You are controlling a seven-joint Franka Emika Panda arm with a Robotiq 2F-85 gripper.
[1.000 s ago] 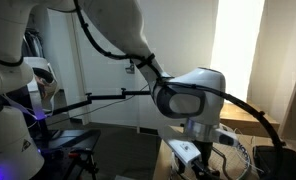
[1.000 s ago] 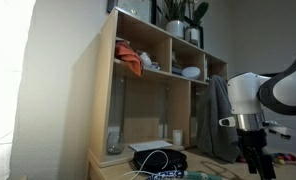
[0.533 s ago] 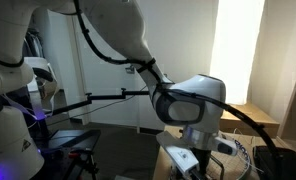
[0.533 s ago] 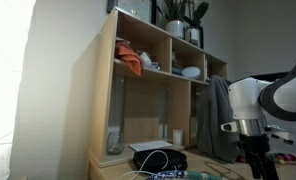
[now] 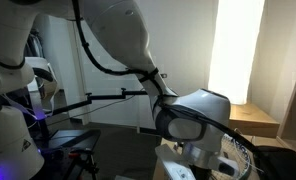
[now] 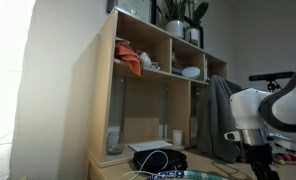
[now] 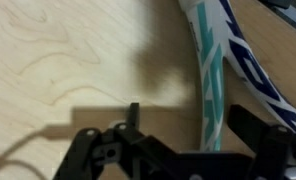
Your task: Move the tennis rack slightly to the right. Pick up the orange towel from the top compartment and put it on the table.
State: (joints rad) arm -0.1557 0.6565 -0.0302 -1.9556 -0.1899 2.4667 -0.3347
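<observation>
1. Shelf unit (image 6: 103, 100): pale wood, open compartments, stands at the table's back edge.
2. Table (image 7: 68, 60): light wood, bare grain in the wrist view.
3. Arm (image 5: 188, 112): white, wrist low over the table.
4. Tennis rack (image 7: 210, 85): white-and-teal frame lying flat on the table.
5. Orange towel (image 6: 129, 62): crumpled in the top end compartment, at its front edge.
6. Gripper (image 7: 188, 115): fingers (image 7: 133, 115) apart, straddling the rack's frame; contact unclear.

Home-like room: wooden shelving (image 6: 104, 90), potted plants (image 6: 178, 12)
</observation>
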